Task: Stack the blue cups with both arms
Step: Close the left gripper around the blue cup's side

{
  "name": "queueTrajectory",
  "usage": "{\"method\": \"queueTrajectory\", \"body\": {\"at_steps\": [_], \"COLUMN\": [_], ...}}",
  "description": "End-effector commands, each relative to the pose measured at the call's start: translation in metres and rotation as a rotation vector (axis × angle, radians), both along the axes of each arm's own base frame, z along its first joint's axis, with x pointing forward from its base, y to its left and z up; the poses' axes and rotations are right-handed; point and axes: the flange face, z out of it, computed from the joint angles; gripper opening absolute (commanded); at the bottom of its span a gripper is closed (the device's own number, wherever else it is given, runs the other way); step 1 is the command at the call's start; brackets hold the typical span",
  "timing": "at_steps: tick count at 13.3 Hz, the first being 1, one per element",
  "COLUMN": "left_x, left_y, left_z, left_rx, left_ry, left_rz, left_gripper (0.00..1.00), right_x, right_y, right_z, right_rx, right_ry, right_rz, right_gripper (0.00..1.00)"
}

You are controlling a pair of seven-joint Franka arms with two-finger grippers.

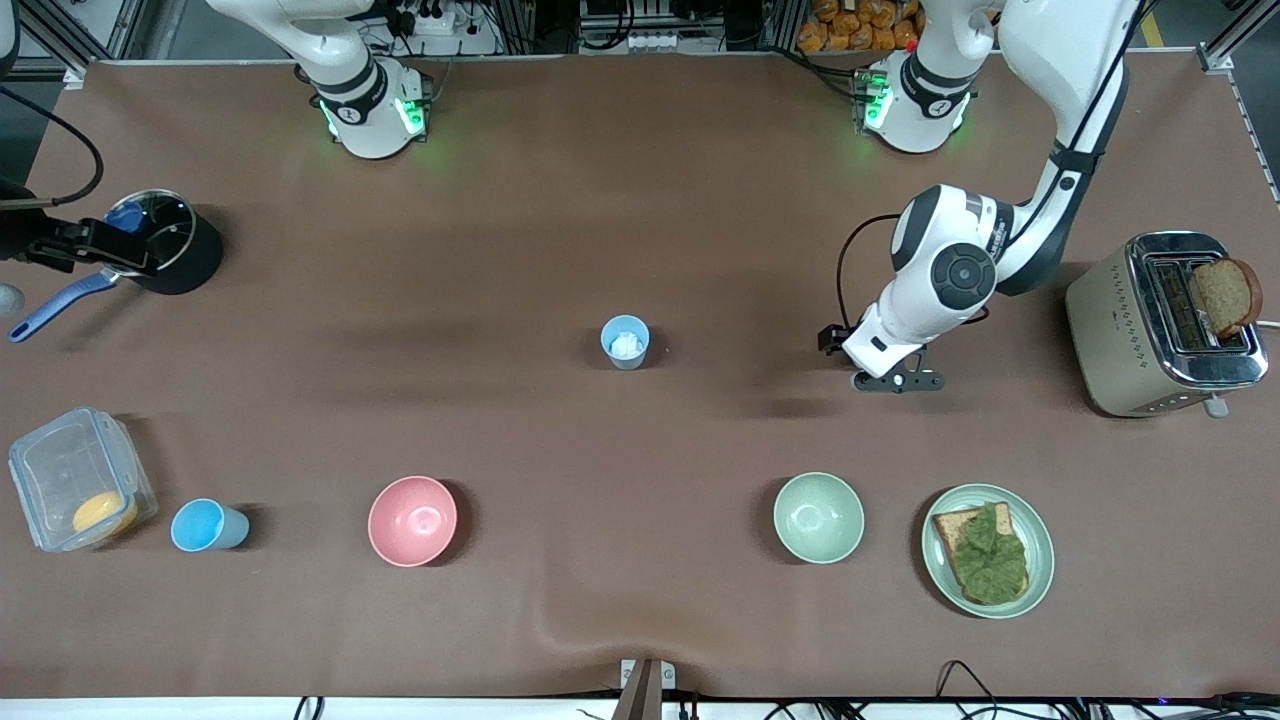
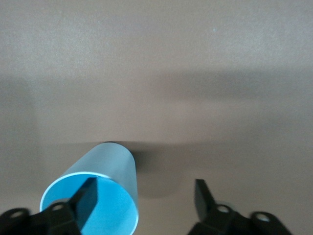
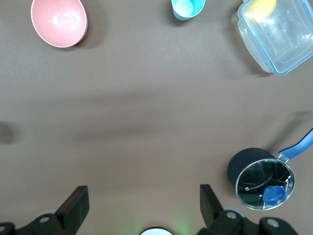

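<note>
1. The left gripper (image 2: 145, 188) is hanging low over the table (image 1: 640, 200), at about 3 o'clock from the paler blue cup (image 1: 625, 342) as the front camera shows it. Its jaws are standing apart and gripping nothing.
2. One of its fingers (image 2: 87, 196) is sitting inside the mouth of a blue cup (image 2: 110, 166). The other is waiting outside, well apart from the wall. The arm is hiding this cup from the front camera.
3. To do this pinch well, the jaws should be closing gently on the rim wall, since thin plastic is likely to flex or tip. The lift should be going straight up.
4. That cup is looking light blue, smooth and tapered, with a brighter blue inside and no handle.
5. The paler cup, with a white bit inside, is standing mid-table. Another blue cup (image 1: 207, 525) is sitting at its 8 o'clock.
6. The right gripper (image 3: 144, 196) is waiting high over the table, open and empty.
</note>
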Motion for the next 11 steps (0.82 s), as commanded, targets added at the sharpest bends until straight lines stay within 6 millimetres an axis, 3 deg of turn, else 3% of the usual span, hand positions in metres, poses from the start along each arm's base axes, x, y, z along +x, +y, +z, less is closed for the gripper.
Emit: {"method": "queueTrajectory", "body": {"at_steps": [1,3,4,7,9,11], "left_x": [-0.007,-0.007,-0.008,-0.006,0.000,0.001], "left_y": [0.004,0.007,0.008,0.007,0.006,-0.002], "left_z": [-0.002,-0.004,-0.005,0.007,0.032,0.073], "left_rx": [0.049,0.058,0.059,0.058,0.051,0.043], "left_ry": [-0.020,-0.021,-0.018,-0.036,-0.080,-0.143], "left_rz": [-0.073,-0.085,-0.086,-0.075,-0.067,-0.084], "left_gripper": [0.42,0.09,0.00,0.00,0.00,0.00], "right_x": [-0.003,-0.003,-0.003,-0.003,-0.004,-0.004], "right_y": [-0.003,-0.003,-0.004,-0.004,-0.004,-0.004], "right_z": [0.002,0.002,0.002,0.002,0.002,0.001], "right_rx": [-0.010,-0.010,-0.010,-0.010,-0.010,-0.010], "right_ry": [0.000,0.000,-0.002,-0.002,0.000,0.001], "right_rz": [0.001,0.002,0.002,0.004,0.004,0.004], "right_gripper": [1.00,1.00,1.00,1.00,1.00,1.00]}}
